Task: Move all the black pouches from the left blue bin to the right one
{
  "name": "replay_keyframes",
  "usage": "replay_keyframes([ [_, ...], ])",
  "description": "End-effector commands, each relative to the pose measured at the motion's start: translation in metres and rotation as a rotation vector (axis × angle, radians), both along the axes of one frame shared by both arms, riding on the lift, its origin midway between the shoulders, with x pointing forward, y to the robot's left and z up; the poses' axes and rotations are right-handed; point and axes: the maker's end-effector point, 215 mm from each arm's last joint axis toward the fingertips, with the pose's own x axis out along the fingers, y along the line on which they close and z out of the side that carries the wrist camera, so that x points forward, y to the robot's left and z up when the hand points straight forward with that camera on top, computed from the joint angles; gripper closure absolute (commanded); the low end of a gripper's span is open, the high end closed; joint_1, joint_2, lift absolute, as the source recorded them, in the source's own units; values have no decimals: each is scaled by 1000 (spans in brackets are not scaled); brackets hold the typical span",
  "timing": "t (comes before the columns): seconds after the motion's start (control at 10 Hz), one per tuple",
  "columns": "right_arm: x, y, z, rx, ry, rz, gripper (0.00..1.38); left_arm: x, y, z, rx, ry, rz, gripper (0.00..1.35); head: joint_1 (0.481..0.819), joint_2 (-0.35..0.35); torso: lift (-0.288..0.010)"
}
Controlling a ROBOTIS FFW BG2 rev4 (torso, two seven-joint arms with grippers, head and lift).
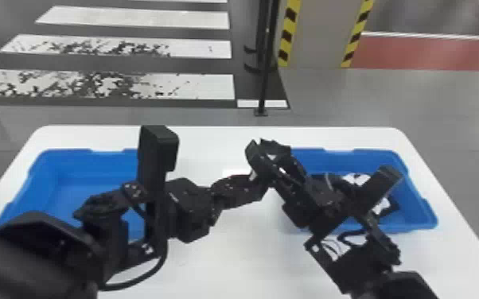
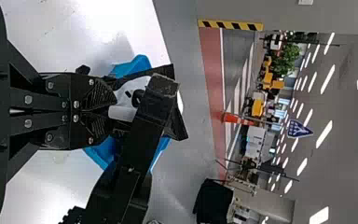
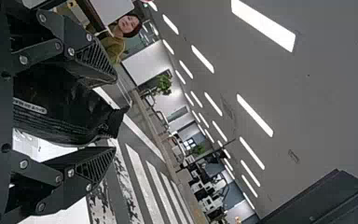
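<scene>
right end effector point(image 1: 268, 149): out over the middle of the tabletop point(image 1: 226, 254), near the left end of the right blue bin point(image 1: 421, 214). its fingers stand well spread, with a black pouch point(image 3: 60, 107) between them. the pouch is up off the tabletop, bulky and creased, a pale strip along its side, its narrow end reaching about to the fingertips. it lies against one finger; whether it presses the other too, i can't quite make out.

left end effector point(image 1: 260, 189): raised beside the right one, pointing toward the right bin. its fingers are drawn close together; can't tell if anything thin is pinched at the tips.

right bin: black-and-white items point(image 1: 388, 208) inside, partly behind the right arm. can't count them.

left blue bin point(image 1: 51, 187): on the tabletop's other side, the left arm across its inner end. bare blue where i can see in.

farther out: a black pole point(image 1: 264, 79) on the floor past the tabletop, a grey pillar point(image 1: 318, 35) edged in yellow and black stripes, white crossing bars point(image 1: 131, 20) to the left, a red floor strip point(image 1: 433, 53) to the right. an orange cone point(image 2: 231, 118) stands off in the room, near a blue sign point(image 2: 299, 129); long ceiling lights overhead.
</scene>
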Motion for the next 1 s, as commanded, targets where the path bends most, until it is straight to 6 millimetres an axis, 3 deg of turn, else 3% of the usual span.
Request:
replay_keyframes([
  [0.0,3,-6,1,2,-6,-15,1282,-1,-1,1,-7,0,-3,1213,695,-92,-140],
  [0.1,3,-6,3,5,-8,-15,1282,-2,-2,2,-21,4,-3,1179,695,-98,-140],
  [0.2,3,-6,4,8,-10,-14,1282,0,0,2,-34,8,7,794,695,-101,-140],
  [0.3,3,-9,8,6,-17,-18,1282,0,7,-2,-35,19,24,325,695,-101,-140],
  [0.4,10,-26,9,-4,-22,-48,1282,1,16,-5,-49,24,48,75,695,-99,-140],
  [0.5,20,-52,8,-33,-26,-92,1282,-1,27,-8,-71,34,77,116,695,-100,-140],
  [0.7,53,-126,-4,-150,-14,-210,1282,-16,63,-1,-91,19,159,157,695,-121,-140],
  [0.9,78,-210,-40,-324,49,-334,1282,-30,103,-4,-88,30,259,157,695,-167,-140],
])
